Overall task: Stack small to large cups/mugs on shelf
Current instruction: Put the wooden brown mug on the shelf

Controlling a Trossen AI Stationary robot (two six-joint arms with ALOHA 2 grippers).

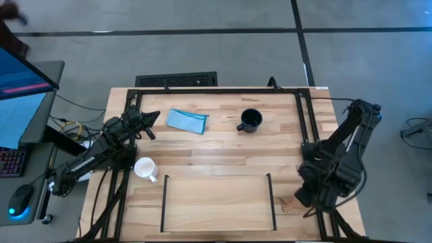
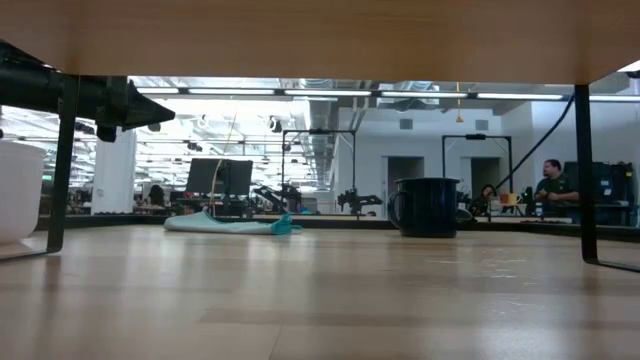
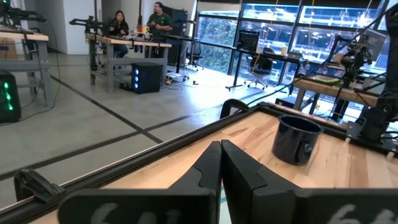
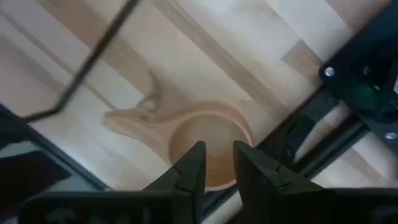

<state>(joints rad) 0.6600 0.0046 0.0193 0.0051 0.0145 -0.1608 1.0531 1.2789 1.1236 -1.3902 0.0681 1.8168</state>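
Right gripper (image 4: 216, 165), fingers slightly parted, poised over wooden cup (image 4: 205, 140) at shelf's (image 1: 217, 177) four o'clock, smallest first; left gripper (image 3: 221, 163) closed, idle.

Even, bright indoor light from ceiling strips and big windows, faint shadows on the table (image 1: 223, 152), and the wooden cup (image 4: 208, 146) under the right claw (image 4: 219, 163) blurred.

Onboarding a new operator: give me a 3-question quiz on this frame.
1. True or false: a cup already stands on the shelf.
2. Which cup sits under the right gripper? A) white mug B) dark mug C) wooden cup
3. What lies beside the dark mug at the table's far side?

Key: 1. False. 2. C, the wooden cup. 3. The blue cloth; the left gripper, shut, points toward it.
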